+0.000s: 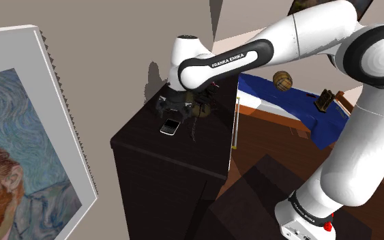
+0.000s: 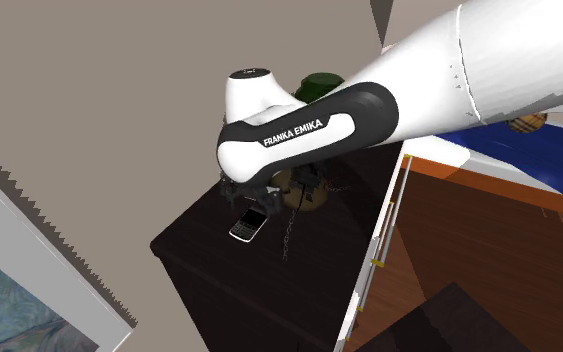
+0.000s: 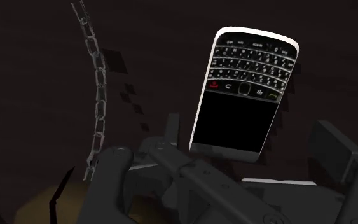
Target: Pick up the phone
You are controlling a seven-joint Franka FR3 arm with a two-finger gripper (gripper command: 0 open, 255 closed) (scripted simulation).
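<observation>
Here, the tool [image 3: 254, 147] hung low over the phone [image 3: 244, 89], its two fingers [image 3: 334, 151] spread and standing to either side of the handset's screen end. One finger was close by the phone's edge and the other stood apart from it, so nothing was pinched. The phone, black with a pale rim and a keypad, lay flat and face up on the dark counter [image 1: 141, 131], near the wall-side corner. Beside it ran a chain [image 3: 98, 95], which led to a brownish round object [image 2: 304, 192] under the arm.

Progress, as judged: the approach looked finished and the fingers bracketed the phone. Closing on it and lifting were left, and the phone was not yet off the counter.

Count: one tool, one phone, one chain, one brownish round object, one counter. Farther out in the shoulder view were one framed painting [image 1: 20, 143] and one bed [image 1: 286, 106] with a blue cover.
</observation>
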